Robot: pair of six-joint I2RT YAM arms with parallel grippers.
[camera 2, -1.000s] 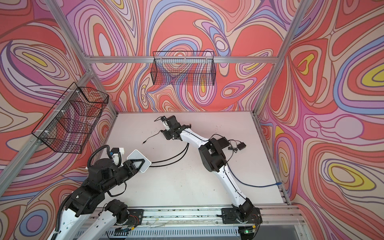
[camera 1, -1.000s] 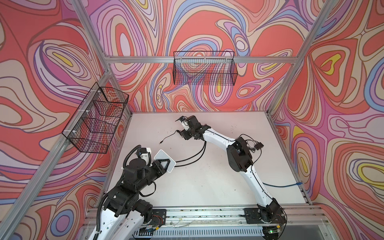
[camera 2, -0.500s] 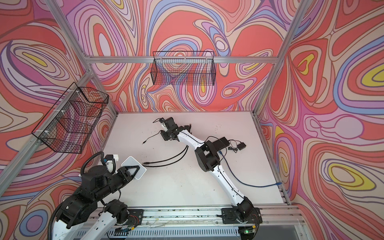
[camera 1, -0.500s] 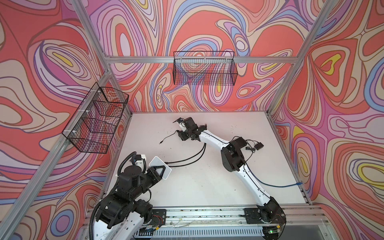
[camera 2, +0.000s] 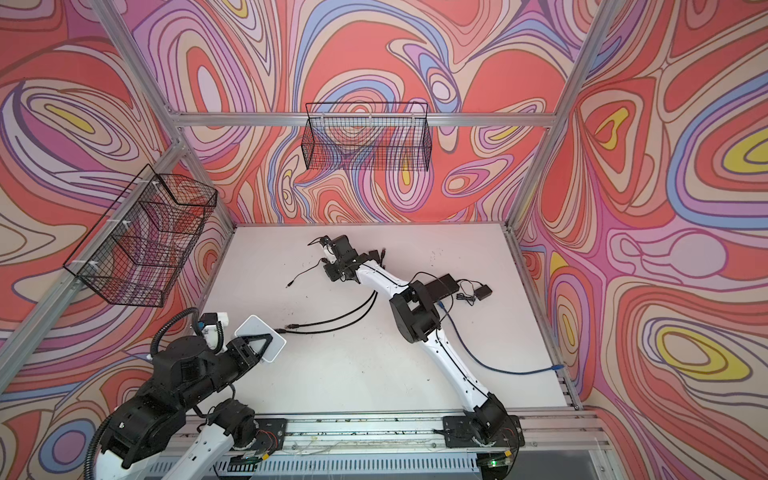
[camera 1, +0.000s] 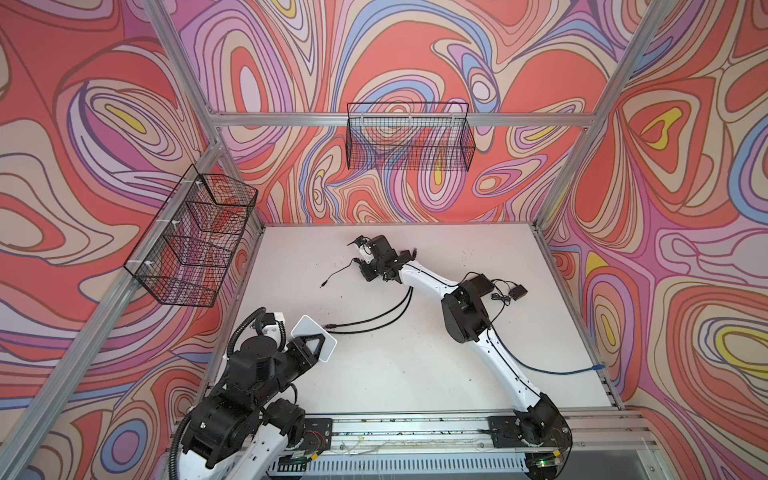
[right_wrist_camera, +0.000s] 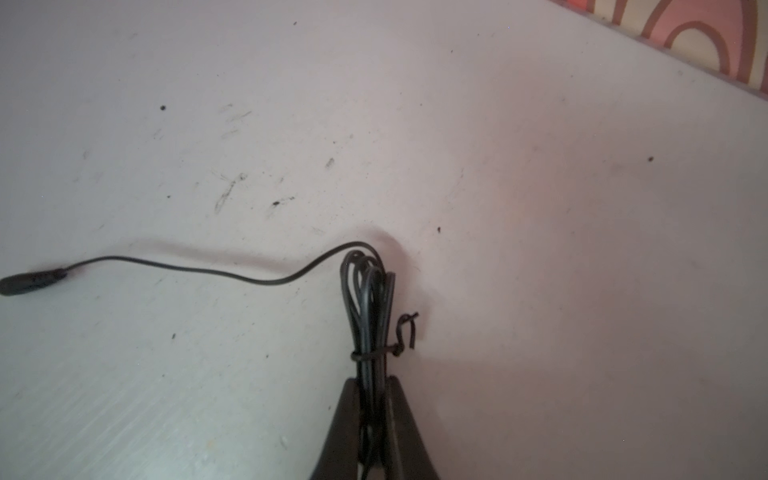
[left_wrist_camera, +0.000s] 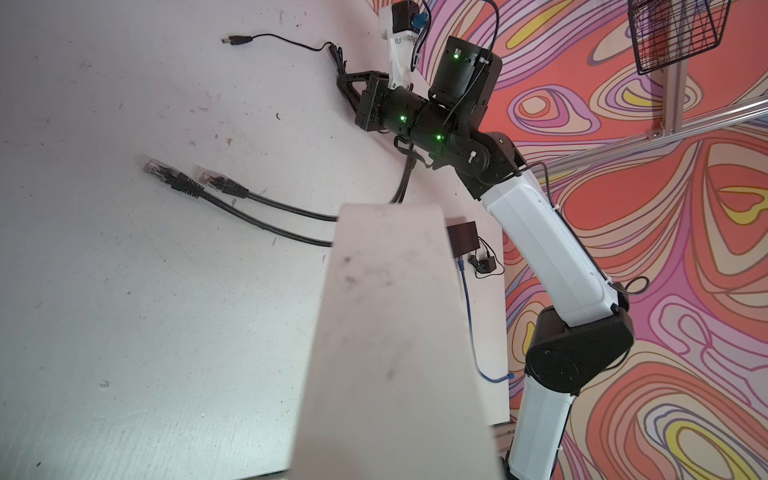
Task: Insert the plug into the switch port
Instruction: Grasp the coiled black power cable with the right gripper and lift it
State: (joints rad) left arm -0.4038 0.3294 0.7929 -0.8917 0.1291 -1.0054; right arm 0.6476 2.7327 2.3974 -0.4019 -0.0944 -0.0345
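Swirl-patterned walls [camera 1: 415,50], back basket [camera 1: 409,137], side basket [camera 1: 195,245] — left claw [camera 1: 318,347] grips white switch [camera 1: 305,328], right claw [right_wrist_camera: 372,384] pinches bundled cord [right_wrist_camera: 368,299].

Left gripper [camera 1: 316,345], right gripper [right_wrist_camera: 371,388] apparently clamped

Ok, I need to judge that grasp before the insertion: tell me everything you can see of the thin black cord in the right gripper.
The thin black cord is a slim, glossy, rubbery-looking lead. Most of it is folded into a tight bundle of loops bound by a black twist tie. The right gripper is shut on the bundle right beside the tie. One free strand curves away, lying on the white table, and ends in a small barrel plug that is not plugged into anything.
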